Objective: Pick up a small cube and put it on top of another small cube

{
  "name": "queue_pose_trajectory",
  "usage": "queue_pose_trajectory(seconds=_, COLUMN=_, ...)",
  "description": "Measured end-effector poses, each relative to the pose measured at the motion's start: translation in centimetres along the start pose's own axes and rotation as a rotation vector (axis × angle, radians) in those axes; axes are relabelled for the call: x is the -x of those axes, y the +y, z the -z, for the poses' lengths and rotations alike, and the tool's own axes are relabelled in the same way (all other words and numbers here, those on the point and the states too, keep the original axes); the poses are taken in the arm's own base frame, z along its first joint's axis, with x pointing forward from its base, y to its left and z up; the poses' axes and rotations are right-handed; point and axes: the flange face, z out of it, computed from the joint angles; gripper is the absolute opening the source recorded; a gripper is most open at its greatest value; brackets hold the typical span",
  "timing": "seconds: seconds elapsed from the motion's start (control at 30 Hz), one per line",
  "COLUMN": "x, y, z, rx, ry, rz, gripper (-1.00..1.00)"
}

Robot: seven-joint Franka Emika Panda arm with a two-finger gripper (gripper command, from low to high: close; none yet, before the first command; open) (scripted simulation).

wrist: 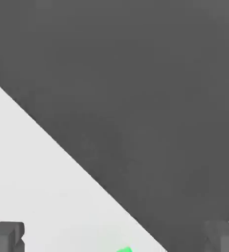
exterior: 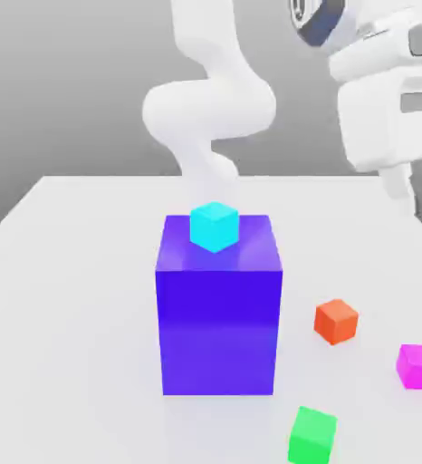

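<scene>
Green cube (exterior: 311, 436) nearest, matte like pink cube (exterior: 419, 366), smooth white table (exterior: 70, 317); tool (wrist: 114, 238) wide open, empty.

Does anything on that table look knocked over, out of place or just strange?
Nothing looks spilled or damaged. The one curious thing is a cyan cube perched on the tall blue block, near the middle of its top, while the orange-red cube, magenta cube and green cube lie loose on the table, apart from one another.
</scene>
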Motion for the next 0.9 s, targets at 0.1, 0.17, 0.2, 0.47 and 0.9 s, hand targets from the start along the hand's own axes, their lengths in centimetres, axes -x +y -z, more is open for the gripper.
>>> queue_pose_trajectory(seconds=0.1, x=3.1, y=-3.6, z=-5.7, rx=0.008, ry=-0.089, rz=0.168, gripper=0.0)
queue_pose_trajectory(seconds=0.17, x=5.8, y=-5.9, z=-9.3, rx=0.014, ry=-0.146, rz=0.285, gripper=0.0)
queue_pose_trajectory(seconds=0.2, x=7.0, y=-6.3, z=-11.0, rx=0.021, ry=-0.173, rz=0.33, gripper=0.0)
queue_pose_trajectory(seconds=0.47, x=14.7, y=-7.7, z=-22.5, rx=0.056, ry=-0.305, rz=0.573, gripper=0.0)
queue_pose_trajectory(seconds=0.9, x=14.4, y=-8.0, z=-20.9, rx=0.057, ry=-0.308, rz=0.576, gripper=-1.0)
